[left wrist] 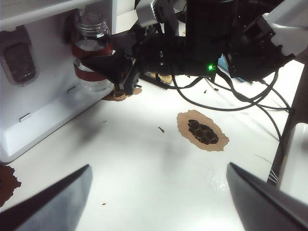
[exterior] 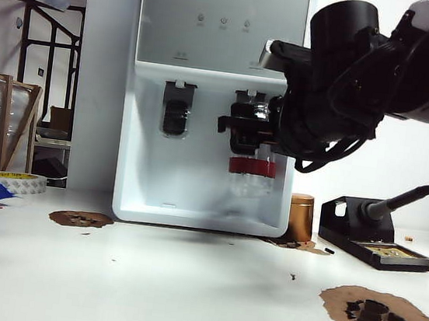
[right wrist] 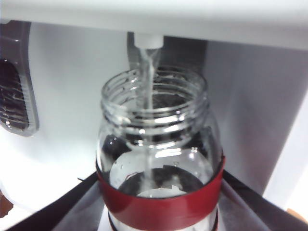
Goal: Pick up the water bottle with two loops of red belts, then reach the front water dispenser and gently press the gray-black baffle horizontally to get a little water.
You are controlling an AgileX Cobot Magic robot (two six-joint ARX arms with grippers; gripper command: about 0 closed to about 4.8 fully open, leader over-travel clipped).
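The right gripper (exterior: 252, 138) holds the water bottle (exterior: 251, 177), its fingers (right wrist: 72, 204) closed around the red-banded body, up inside the recess of the water dispenser (exterior: 210, 66). The bottle's mouth sits right under the right-hand spout, against the gray-black baffle (exterior: 247, 102), and a thin stream of water (right wrist: 150, 86) is running into it. The left gripper (left wrist: 159, 192) hovers over the white table (left wrist: 144, 159), well back from the dispenser, with its fingers (left wrist: 57, 197) spread wide and nothing between them.
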